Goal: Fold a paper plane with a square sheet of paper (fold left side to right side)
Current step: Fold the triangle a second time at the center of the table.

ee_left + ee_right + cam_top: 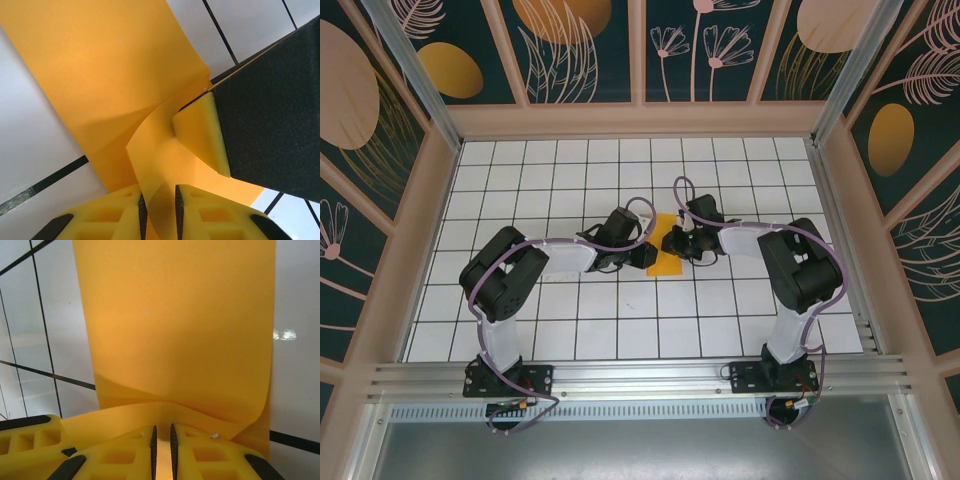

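Nearest my left wrist camera, at the bottom edge of the frame, sit the two yellow pads of my left gripper. They stand a narrow slit apart, and a raised flap of the orange sheet of paper runs up between them. I cannot tell whether the pads press on that flap or merely flank it. From the right of the same frame a black finger with a yellow pad reaches in and rests against the paper's raised fold at the centre. The rest of the sheet lies flat toward the upper left, over the white tiled table. At the bottom of my right wrist view, the pads of my right gripper are drawn almost together and stand at the near edge of the sheet. That edge curls up off the table into them, while the flat part fills the upper middle of the frame. In the overhead view the paper shows as a narrow orange strip at the centre of the table, and both grippers meet over it.
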